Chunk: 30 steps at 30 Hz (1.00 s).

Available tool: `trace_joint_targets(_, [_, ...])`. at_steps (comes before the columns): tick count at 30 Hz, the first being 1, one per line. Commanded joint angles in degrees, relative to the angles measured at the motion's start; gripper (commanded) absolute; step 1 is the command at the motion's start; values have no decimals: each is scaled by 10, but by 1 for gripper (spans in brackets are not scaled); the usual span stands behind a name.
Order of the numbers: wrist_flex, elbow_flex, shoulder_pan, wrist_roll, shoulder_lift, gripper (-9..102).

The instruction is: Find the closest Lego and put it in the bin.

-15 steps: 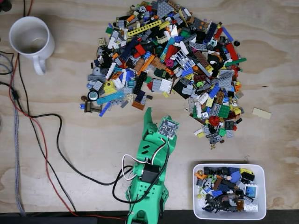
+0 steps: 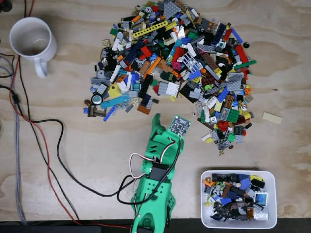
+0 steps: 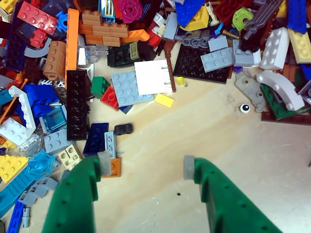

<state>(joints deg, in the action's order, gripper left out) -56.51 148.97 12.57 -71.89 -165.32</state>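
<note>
So the big light plywood table (image 2: 73,160) has a huge sprawling pile of mixed-colour plastic Lego pieces (image 2: 175,63) across the top of the fixed view, with the green 3D-printed arm (image 2: 153,189) reaching up from the bottom edge toward it. The shallow white rectangular plastic bin (image 2: 238,174) sits bottom right, already holding a bunch of bricks, and a round white mug (image 2: 32,41) is top left. In the wrist view the green two-finger gripper (image 3: 146,165) is spread wide with nothing in it, its left fingertip (image 3: 104,162) right by a small orange flat Lego piece (image 3: 114,167) at the pile's edge.
</note>
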Motion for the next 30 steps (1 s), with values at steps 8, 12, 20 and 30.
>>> trace_joint_targets(8, [-33, -221, 134, 94, 302, 21])
trace_joint_targets(12, [-120, -330, 229, 142, 438, 21])
trace_joint_targets(20, [-163, -345, 331, 148, 561, 19])
trace_joint_targets(30, [-134, -338, 301, 191, 646, 17])
